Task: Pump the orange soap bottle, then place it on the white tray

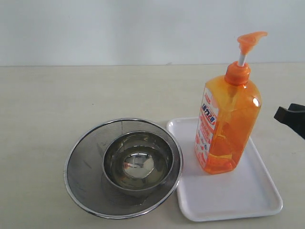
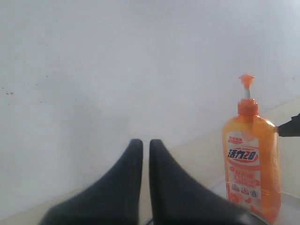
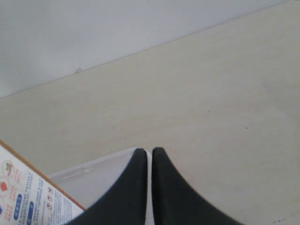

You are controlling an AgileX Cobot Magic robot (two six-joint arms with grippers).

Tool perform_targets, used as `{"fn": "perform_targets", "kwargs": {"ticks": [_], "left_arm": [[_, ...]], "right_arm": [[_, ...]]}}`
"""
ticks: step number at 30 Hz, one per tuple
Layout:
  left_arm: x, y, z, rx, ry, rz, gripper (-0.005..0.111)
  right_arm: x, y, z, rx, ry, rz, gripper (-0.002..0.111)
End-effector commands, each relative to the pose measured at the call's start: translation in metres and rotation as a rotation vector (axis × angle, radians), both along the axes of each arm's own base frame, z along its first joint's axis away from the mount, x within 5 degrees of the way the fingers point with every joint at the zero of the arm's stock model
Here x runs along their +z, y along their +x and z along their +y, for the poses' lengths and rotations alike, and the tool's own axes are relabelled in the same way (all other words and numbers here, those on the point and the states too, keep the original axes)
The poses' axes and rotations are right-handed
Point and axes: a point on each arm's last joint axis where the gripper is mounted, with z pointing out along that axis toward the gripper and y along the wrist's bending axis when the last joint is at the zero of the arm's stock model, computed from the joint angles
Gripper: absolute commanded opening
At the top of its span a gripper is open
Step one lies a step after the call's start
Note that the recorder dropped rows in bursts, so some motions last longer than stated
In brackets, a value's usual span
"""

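Grippers first: the left gripper [image 2: 146, 143] has its two smooth, black, tapered fingers pressed together with only a hairline between them, and nothing in it. Same story for the right gripper [image 3: 149, 151] — closed up and empty, with a rounded corner of the white tray [image 1: 238, 198] showing behind its tips.

The orange soap bottle [image 1: 228, 129] stands upright on that tray, in the right half of the exterior frame, on the tray's far part. It's translucent orange plastic with a boxy body, sloped shoulders, a white stem and a beak-shaped pump head. The tray is flat, glossy white plastic with a low rim. To its left sits a round mesh strainer [image 1: 81, 174], rim right up against the tray's edge, though I can't tell if they touch. A mirror-shiny steel bowl [image 1: 112, 160] is nested inside it. Everything's on a matte beige table [image 1: 71, 95].

View differences: the exterior only catches a black bit of the right gripper at the right edge, clear of the bottle. The left wrist view gets the label head-on, with bold characters on white — the exterior sees it at an angle. The right wrist view shows a close slice of the label's small print.
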Motion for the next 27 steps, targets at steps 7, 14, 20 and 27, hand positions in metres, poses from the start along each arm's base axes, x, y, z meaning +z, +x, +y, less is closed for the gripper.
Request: {"fn": "perform_targets", "kwargs": {"ticks": [7, 14, 20, 27], "left_arm": [[-0.013, 0.001, 0.006, 0.092, -0.060, 0.026, 0.005], [-0.023, 0.005, 0.010, 0.158, -0.086, 0.073, 0.005], [-0.024, 0.005, 0.010, 0.145, -0.121, 0.095, 0.005], [-0.036, 0.008, 0.009, 0.137, -0.172, 0.160, 0.005]], "right_arm": [[0.000, 0.000, 0.000, 0.002, -0.006, -0.008, 0.000], [0.000, 0.000, 0.000, 0.002, -0.006, -0.008, 0.000], [0.000, 0.000, 0.000, 0.002, -0.006, -0.008, 0.000], [0.000, 0.000, 0.000, 0.002, -0.006, -0.009, 0.000]]}}
